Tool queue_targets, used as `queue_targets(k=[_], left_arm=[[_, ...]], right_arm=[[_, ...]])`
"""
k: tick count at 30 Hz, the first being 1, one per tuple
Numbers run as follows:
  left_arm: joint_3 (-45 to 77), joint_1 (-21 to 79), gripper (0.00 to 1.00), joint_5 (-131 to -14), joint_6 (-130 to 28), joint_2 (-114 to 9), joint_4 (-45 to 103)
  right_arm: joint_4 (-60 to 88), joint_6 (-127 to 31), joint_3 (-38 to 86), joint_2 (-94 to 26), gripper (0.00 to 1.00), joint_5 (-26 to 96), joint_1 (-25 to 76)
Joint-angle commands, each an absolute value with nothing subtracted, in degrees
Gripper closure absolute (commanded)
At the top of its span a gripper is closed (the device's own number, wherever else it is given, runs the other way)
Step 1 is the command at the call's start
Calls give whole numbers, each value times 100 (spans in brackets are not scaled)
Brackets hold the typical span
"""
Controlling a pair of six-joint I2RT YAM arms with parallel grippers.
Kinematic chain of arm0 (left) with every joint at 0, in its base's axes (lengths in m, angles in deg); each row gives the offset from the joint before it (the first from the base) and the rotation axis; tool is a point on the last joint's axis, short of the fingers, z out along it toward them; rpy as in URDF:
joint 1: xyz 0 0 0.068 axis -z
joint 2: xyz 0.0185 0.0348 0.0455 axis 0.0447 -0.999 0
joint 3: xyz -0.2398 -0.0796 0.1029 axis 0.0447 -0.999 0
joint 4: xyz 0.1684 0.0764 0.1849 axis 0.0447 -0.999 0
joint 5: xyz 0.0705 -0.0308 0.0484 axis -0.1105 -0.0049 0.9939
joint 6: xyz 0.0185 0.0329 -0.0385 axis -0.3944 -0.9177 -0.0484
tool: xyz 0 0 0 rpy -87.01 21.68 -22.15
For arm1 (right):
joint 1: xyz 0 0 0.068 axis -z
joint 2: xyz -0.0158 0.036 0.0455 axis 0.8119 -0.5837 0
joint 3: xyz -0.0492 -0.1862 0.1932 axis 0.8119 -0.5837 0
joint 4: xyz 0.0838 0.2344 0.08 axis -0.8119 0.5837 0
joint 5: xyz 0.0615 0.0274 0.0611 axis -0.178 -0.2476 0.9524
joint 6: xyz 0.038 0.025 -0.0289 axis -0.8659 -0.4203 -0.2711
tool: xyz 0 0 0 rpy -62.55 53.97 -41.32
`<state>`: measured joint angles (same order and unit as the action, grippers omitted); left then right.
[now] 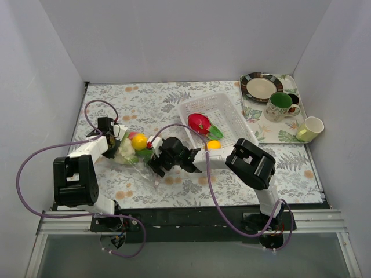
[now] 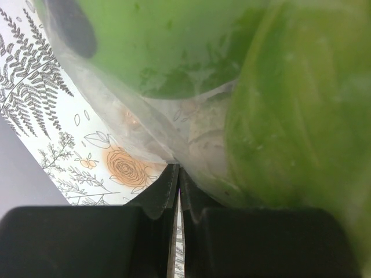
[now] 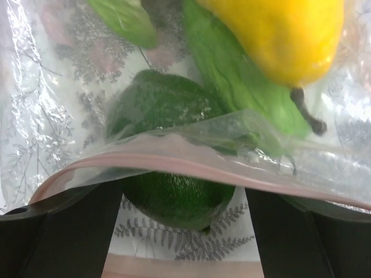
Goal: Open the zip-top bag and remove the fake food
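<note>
The clear zip-top bag (image 1: 128,155) lies on the floral mat between my two grippers, with fake food inside: a yellow lemon (image 1: 139,142), a whitish piece (image 1: 124,150) and green pieces. My left gripper (image 1: 119,141) is shut on the bag's far plastic edge; its wrist view shows the jaws (image 2: 177,174) pinching the film (image 2: 145,124) below a blurred green piece (image 2: 295,116). My right gripper (image 1: 152,163) is open at the bag's mouth. Its fingers straddle a dark green avocado (image 3: 174,200) under the pink zip strip (image 3: 191,165); the lemon (image 3: 278,35) lies beyond.
A white perforated basket (image 1: 229,113) right of the bag holds a red fruit (image 1: 199,123), a green piece and an orange one (image 1: 214,145). At the back right a tray (image 1: 262,130) carries a plate (image 1: 261,87), a green mug (image 1: 279,106) and a pale cup (image 1: 310,128).
</note>
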<state>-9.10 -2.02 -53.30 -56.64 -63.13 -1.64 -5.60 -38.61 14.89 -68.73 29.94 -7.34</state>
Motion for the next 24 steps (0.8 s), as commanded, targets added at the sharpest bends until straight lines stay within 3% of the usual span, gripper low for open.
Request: queue_targets(k=[1,3,6,8,10,20,24], left_arm=[[-956,54,100,-5455,-5467,-6301,-312],[-974,150,100,-5455,-5379,-6301,-348],[-1079,177,100,-5412,-5317,-6248,-348],[-1236,177,100,-5228,-5369,-6169,-252],[-1439,177,100,-4991,-5606,-6073,-50],[-1405,-315,100,-4506,-5897,-5914,171],[-1326,-306,100,-4611,-5809,-5748,-22]], right_arm=[[-912,-4012,1811,-6942,13,3216,-794],[-833,-4038,1899,-6985,18,3251,-794],[-614,-4074,1864,-6907,42,3356,-794],[-499,-4074,1689,-6732,73,3366,-803],[-490,-4240,1224,-6293,92,3261,-820],[423,-4592,-438,-3771,98,2329,-838],[915,-4636,-579,-2954,99,1078,-821]])
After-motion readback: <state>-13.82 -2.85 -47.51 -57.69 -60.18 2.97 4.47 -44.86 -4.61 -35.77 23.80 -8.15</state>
